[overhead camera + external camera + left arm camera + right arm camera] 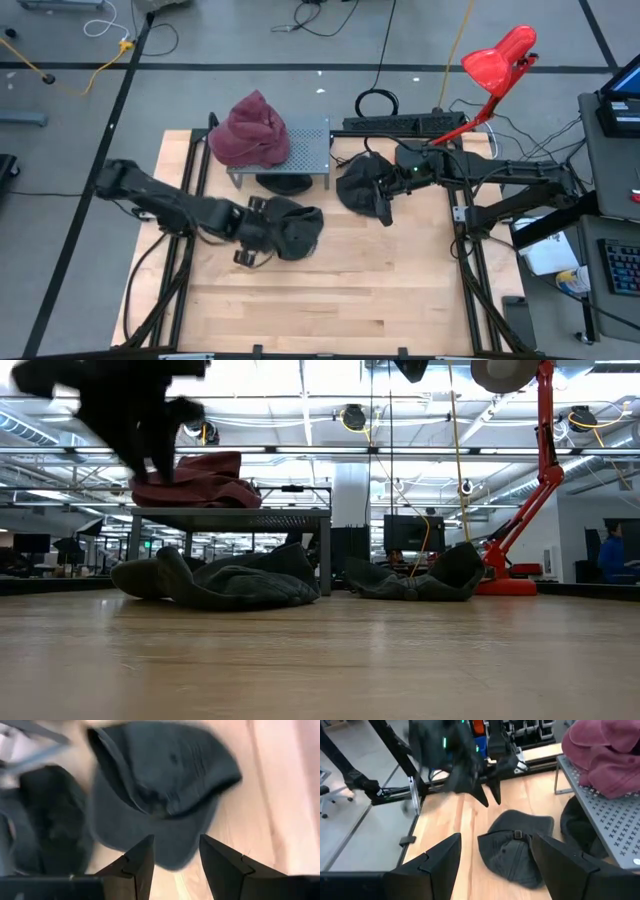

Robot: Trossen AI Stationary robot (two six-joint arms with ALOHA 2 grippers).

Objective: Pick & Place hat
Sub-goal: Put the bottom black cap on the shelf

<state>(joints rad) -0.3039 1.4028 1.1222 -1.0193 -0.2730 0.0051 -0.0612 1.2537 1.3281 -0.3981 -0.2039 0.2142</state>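
From above, my left tool [262, 235] sits just beside the dark hat [298, 232], which lies crumpled on the wooden surface [330, 300] in front of the rack [312, 150]. My right tool [384, 205] is by a second hat [358, 185] near the rack's right leg. A maroon hat [258, 130] is already on top of the rack, so I judge the dark hat is the one to lift now, and the rack looks the likely place for it.

At surface height, the dark hat is a low, slack heap with folds and no stiff crown. My left tool hangs above it to the left, clear of the cloth. A shallow pinch would probably slide off, so I should come down far enough to catch a thick fold or the brim.

Past my left wrist, both fingers [142, 862] stand apart with nothing between them. The hat fills the space ahead: dark grey-blue fabric, brim curved, crown collapsed inward. I would centre the brim edge in the gap, lower until one finger is under the cloth, then close firmly and lift straight up.

Past my right wrist, those fingers [440, 862] are also spread and empty, with a dark hat showing its back strap lying between and beyond them
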